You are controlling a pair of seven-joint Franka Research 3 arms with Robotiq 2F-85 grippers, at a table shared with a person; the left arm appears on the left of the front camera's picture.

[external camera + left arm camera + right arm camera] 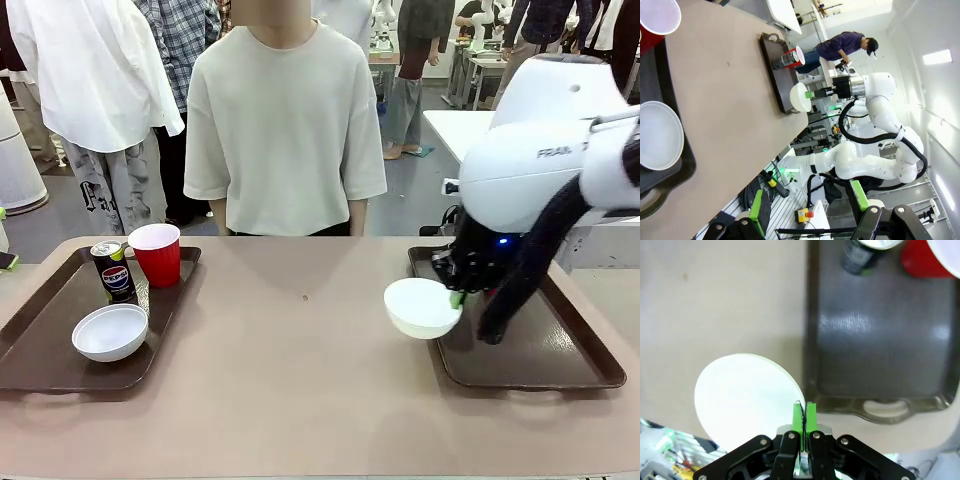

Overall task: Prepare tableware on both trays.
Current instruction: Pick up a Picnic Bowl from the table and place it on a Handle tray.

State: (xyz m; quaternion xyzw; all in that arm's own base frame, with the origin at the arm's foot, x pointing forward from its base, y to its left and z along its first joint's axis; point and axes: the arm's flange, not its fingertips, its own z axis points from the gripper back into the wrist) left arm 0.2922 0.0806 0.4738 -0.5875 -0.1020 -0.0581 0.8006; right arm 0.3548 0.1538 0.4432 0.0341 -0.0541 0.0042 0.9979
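My right gripper (pixel 457 298) is shut on the rim of a white bowl (pixel 422 307), holding it tilted just above the left edge of the right tray (pixel 540 350). In the right wrist view the green pads (pixel 803 417) pinch the bowl (pixel 745 400) beside the tray (pixel 880 340), where a black can (pixel 860 257) and a red cup (pixel 925 260) stand at the far end. The left tray (pixel 40 340) carries a white bowl (pixel 110 332), a black can (pixel 114 270) and a red cup (pixel 157 255). My left gripper (pixel 810 205) is open and holds nothing, hanging off the table's side.
A person (pixel 285 130) stands at the far edge of the table, hands out of sight. The brown tabletop (pixel 300 360) lies bare between the trays. Other people and tables show farther back.
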